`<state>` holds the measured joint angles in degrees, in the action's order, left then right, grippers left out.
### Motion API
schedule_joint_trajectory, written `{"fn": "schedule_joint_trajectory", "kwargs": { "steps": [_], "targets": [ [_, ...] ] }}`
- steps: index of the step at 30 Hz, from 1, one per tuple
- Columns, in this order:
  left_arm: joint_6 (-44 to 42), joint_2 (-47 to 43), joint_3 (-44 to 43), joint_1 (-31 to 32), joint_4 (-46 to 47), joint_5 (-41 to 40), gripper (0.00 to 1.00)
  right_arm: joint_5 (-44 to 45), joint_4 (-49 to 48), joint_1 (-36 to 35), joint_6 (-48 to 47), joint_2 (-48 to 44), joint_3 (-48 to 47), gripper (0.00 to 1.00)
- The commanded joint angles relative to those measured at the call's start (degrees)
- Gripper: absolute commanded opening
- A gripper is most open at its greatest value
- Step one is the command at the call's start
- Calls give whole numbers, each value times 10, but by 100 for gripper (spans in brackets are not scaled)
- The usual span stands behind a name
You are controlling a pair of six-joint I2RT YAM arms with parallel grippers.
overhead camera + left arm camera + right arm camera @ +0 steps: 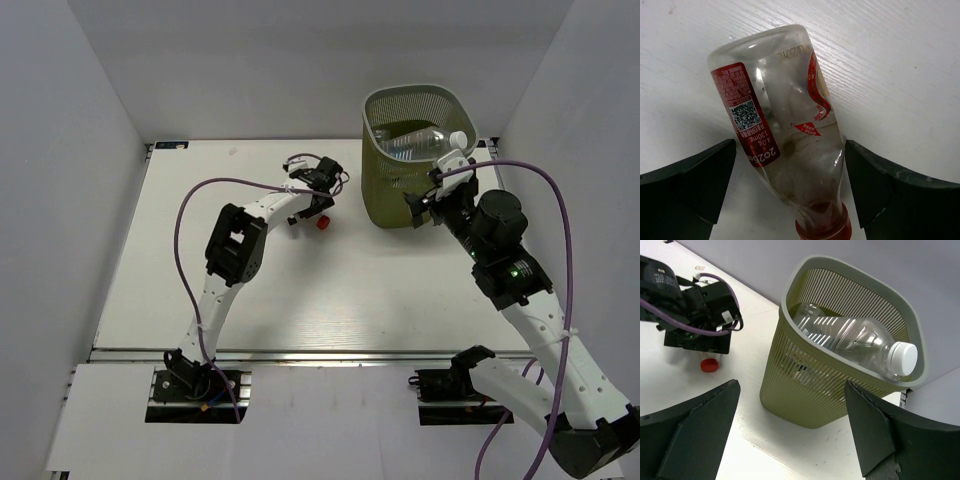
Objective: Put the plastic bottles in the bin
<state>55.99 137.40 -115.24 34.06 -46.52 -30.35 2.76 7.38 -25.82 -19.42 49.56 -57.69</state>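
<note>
Lying between the released left end effector's (790, 150) jaws, the red-labelled bottle (782, 125).

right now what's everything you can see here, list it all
bin: one, olive green mesh, far right part of the table
large bottle: one, clear with white cap, lying slanted in the bin, cap up by the rim
small bottle: one, clear with red label and red cap, lying on the table left of the bin
table: one, white, under everything
cables: two, purple, one along each arm
left gripper: one, black, open, fingers either side of the small bottle
right gripper: one, black, open, empty, facing the bin
</note>
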Motion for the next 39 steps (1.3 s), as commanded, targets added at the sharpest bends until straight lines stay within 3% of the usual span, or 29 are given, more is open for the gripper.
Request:
{"fn": "schedule_joint_trajectory", "kwargs": {
  "steps": [1,4,5,9,11,12,13,15,17,18,19,21,23,27,30,32,33,38,39],
  "targets": [
    [-5,-3,15,-11,-14,20,100,-2,-13,2,16,-13,7,90],
    [-18,18,-4,-16,-35,26,88,-8,-11,3,17,-15,7,90],
    [-18,18,-4,-16,-35,26,70,-9,-10,2,16,-15,8,90],
    [-44,-51,62,-16,35,33,27,-13,-10,4,11,-17,14,86],
    [-82,-90,85,-8,63,33,18,-17,-1,6,13,-22,19,48],
    [-103,-132,85,-8,84,25,12,-18,2,4,15,-28,29,18],
    [-134,-155,85,0,96,25,9,-14,5,4,18,-32,35,0],
    [-174,-241,99,7,178,39,4,-74,39,5,-7,-54,63,0],
    [-239,-303,134,21,283,61,2,-215,127,7,-64,-73,94,0],
    [-260,-330,163,21,401,106,2,-245,142,4,-102,-78,125,0],
    [-275,-359,164,21,443,126,1,-305,155,4,-121,-84,141,10],
    [-295,-349,108,26,489,207,1,-331,206,2,-178,-90,181,36],
    [-305,-307,49,26,503,283,1,-351,226,3,-202,-78,209,50],
    [-298,-259,-64,37,554,330,2,-348,216,4,-210,-54,229,50],
    [-266,-203,-169,43,544,361,10,-327,197,4,-208,-54,255,50],
    [-248,-130,-242,43,516,389,20,-319,179,4,-178,-50,260,57],
    [-226,-111,-249,43,516,399,22,-310,175,4,-172,-47,259,64],
    [-187,-66,-220,49,571,400,41,-309,151,6,-153,-37,254,66],
    [-180,-50,-231,49,576,395,49,-309,150,5,-151,-37,256,66]
  ]
}}
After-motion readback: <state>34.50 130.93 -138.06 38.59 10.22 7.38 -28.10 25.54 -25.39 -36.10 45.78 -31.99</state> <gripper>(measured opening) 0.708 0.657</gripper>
